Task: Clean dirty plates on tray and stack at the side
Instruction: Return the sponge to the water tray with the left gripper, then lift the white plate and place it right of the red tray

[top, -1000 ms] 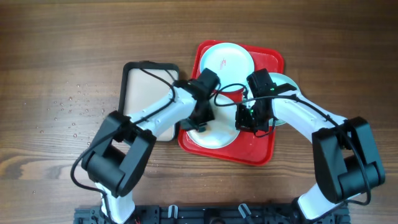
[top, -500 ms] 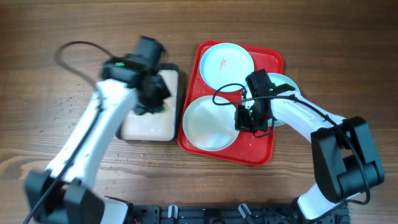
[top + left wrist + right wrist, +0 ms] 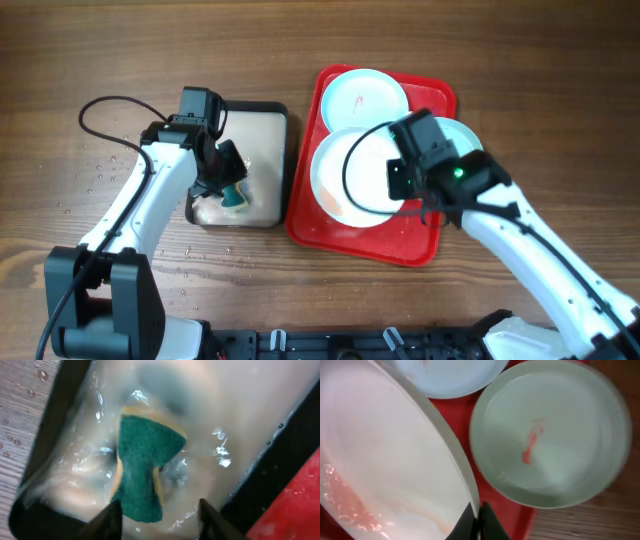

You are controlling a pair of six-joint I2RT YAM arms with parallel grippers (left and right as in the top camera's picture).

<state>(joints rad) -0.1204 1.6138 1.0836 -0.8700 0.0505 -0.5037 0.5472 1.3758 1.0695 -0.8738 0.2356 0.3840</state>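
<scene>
Overhead: right gripper clamped on the rim of the white plate, over the red tray; rear plate and side plate lie on the tray.
Left wrist: left gripper, fingers apart, above the green sponge in the wet cream tray.
Right wrist: white plate pinched at its edge; side plate bears a red smear.

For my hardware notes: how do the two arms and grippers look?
The left arm and right arm have white links and black joints, each with a black cable. The right arm carries a green light. The left gripper has dark fingers.
</scene>
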